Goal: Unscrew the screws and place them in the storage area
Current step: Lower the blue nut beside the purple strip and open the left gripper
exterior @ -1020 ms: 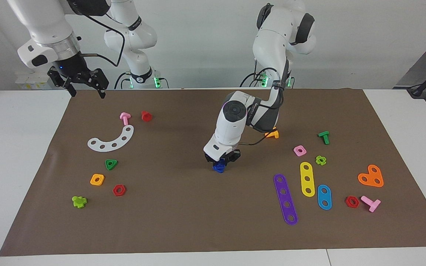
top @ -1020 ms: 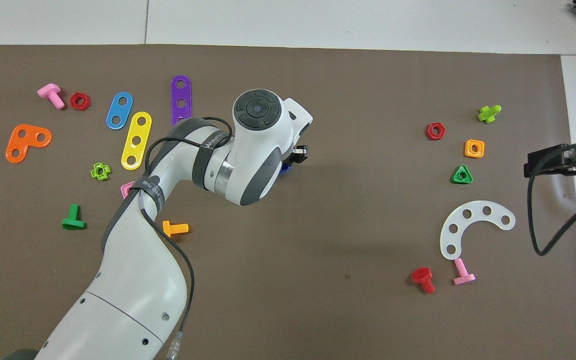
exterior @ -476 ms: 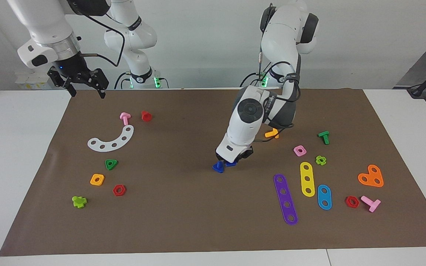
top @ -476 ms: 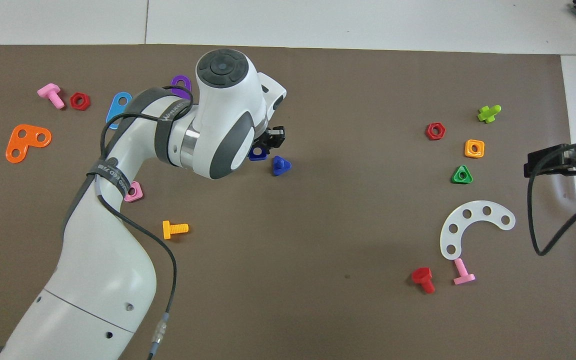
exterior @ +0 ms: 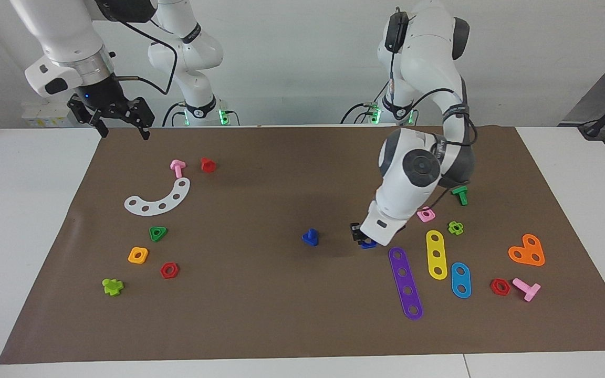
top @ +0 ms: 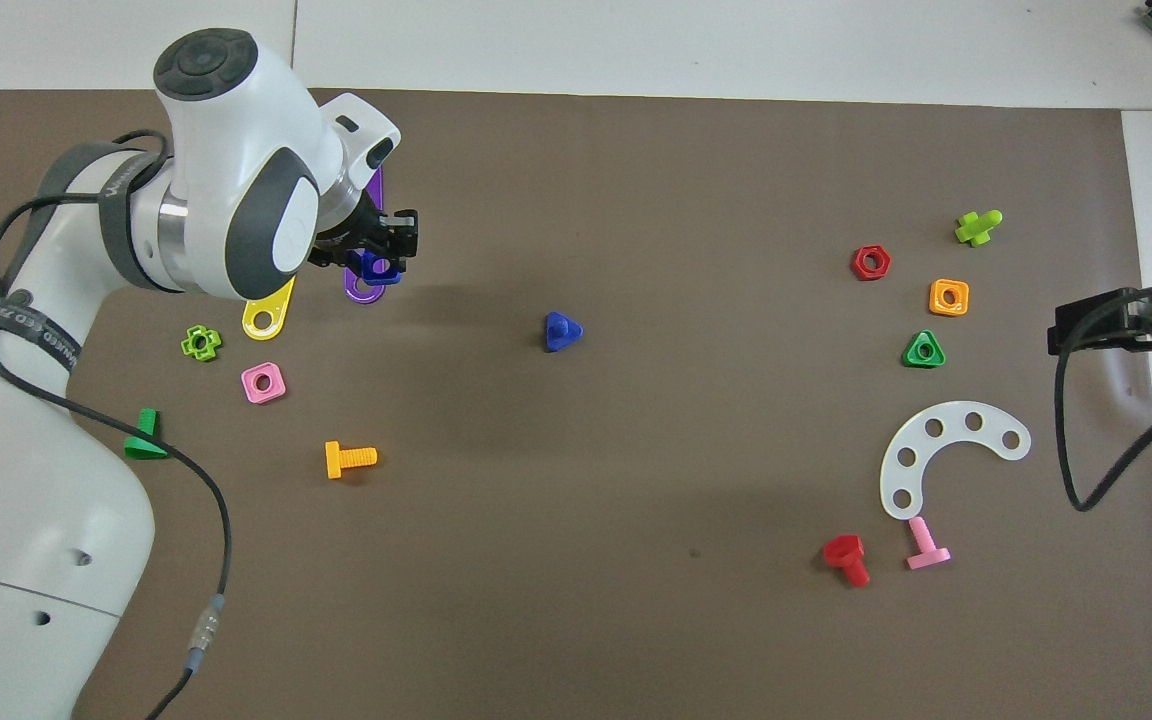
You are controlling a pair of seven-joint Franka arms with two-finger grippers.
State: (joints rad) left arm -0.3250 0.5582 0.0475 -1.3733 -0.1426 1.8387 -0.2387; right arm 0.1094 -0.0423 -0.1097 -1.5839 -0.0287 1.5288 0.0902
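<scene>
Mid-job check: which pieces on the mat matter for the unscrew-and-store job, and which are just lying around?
In play:
- blue bolt, mid-mat
- blue square nut, held by left gripper
- right gripper, waiting

Lying about:
- white curved strip
- purple strip
- yellow strip
- orange heart plate
- orange bolt

A white table (exterior: 29, 220) carried a brown paper mat (exterior: 281, 315) — on it lay a blue screw (exterior: 310, 237), a white curved strip (exterior: 158, 198) and coloured nuts.

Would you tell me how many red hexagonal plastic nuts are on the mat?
2 red hexagonal nuts: one beside the orange square nut, one beside the pink T-shaped bolt. None seems hidden.
</scene>
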